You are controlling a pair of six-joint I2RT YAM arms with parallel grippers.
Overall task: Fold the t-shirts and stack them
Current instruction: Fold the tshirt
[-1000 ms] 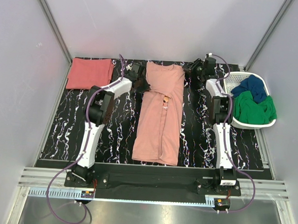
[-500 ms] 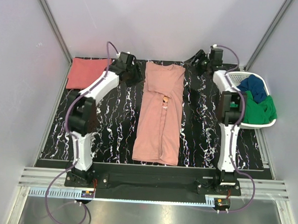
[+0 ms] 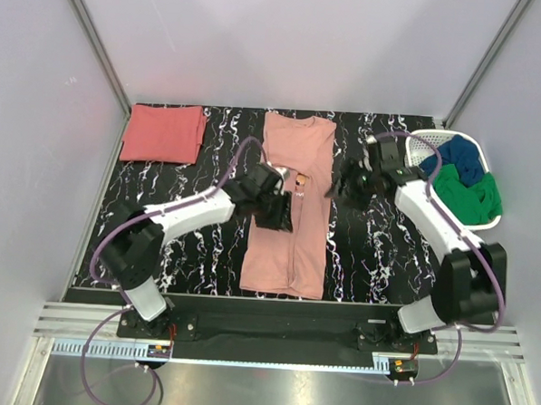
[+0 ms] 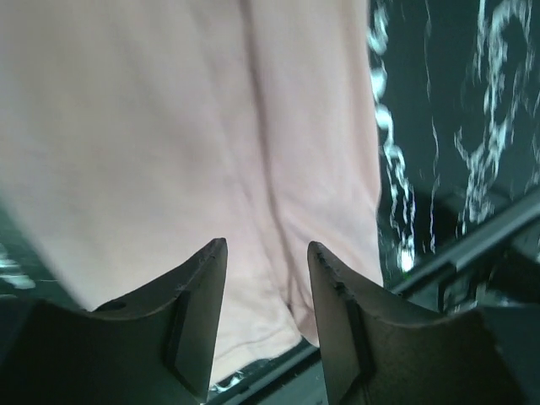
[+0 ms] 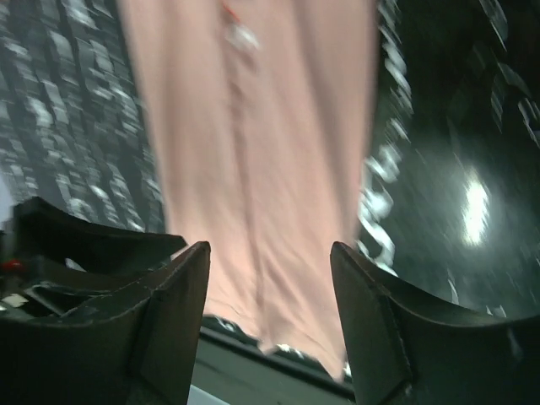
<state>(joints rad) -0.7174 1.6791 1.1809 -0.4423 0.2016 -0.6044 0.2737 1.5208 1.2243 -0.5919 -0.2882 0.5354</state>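
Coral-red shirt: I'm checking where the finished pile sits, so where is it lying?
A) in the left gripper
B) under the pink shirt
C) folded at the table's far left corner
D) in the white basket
C: the coral-red shirt lies folded flat at the far left corner of the table, apart from the pale pink shirt laid out in the middle.

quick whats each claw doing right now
left claw: open, holding nothing, above the pink shirt
right claw: open, holding nothing

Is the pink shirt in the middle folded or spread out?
Partly folded: the pink shirt lies as a long narrow strip, sides turned in, at full length.
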